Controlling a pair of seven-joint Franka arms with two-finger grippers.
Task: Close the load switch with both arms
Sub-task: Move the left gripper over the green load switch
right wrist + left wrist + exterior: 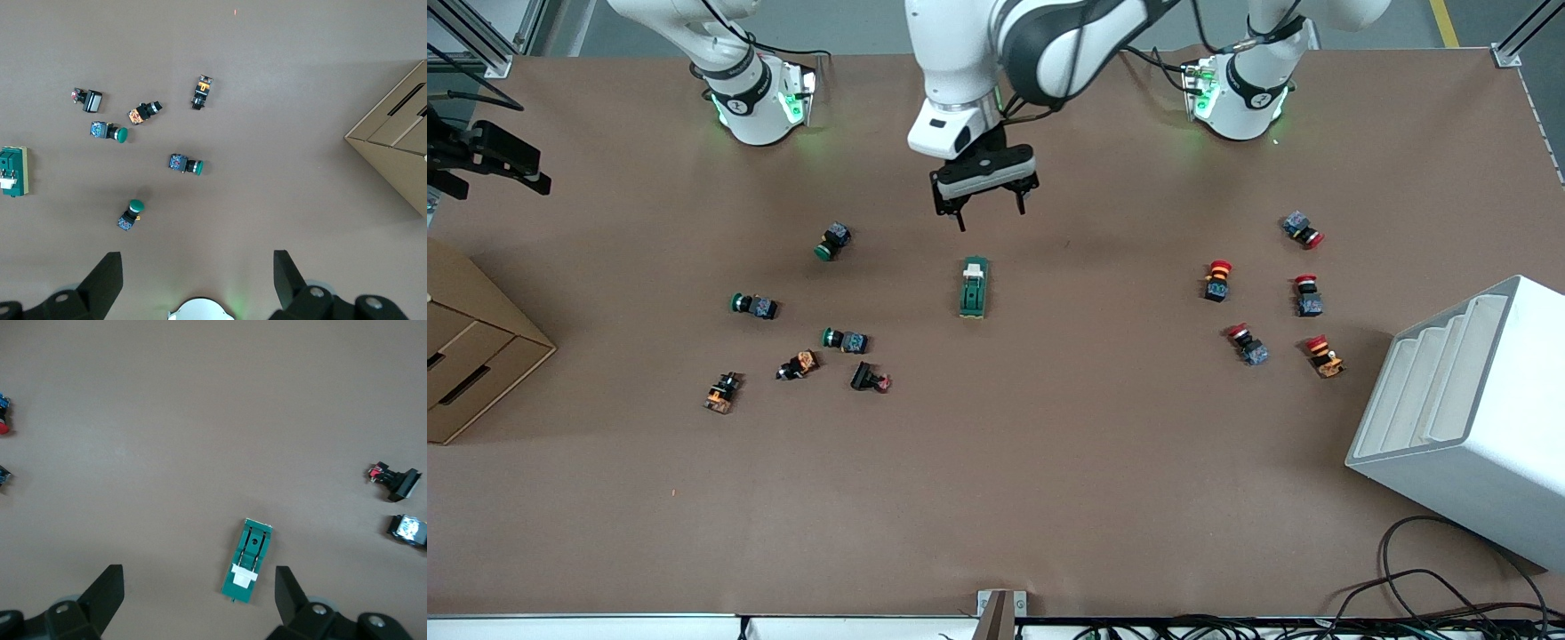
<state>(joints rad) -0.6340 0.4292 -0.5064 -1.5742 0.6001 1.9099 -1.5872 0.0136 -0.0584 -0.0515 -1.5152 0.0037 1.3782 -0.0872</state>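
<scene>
Load switch (973,287) lies flat on the bare middle of the surface (1049,498), its long axis running twelve to six on the front view's clock face and the white lever piece at the twelve o'clock end. Nothing pins it down, and that looks like the main hazard: a push on the lever from one arm alone would likely skate the whole block along the surface rather than close it. The left gripper (989,213) hangs over the surface just at twelve o'clock of the switch, fingers (107,590) spread wide and holding nothing; if it comes straight down from here it may land short of the body or clip the lever. The right gripper (197,267) waits high over the surface with fingers (107,273) equally wide and empty. Its path to the switch crosses the green and orange push buttons (845,340) scattered at about nine o'clock of the switch, so a low approach could sweep them. The red push buttons (1217,279) at three o'clock sit well apart.
</scene>
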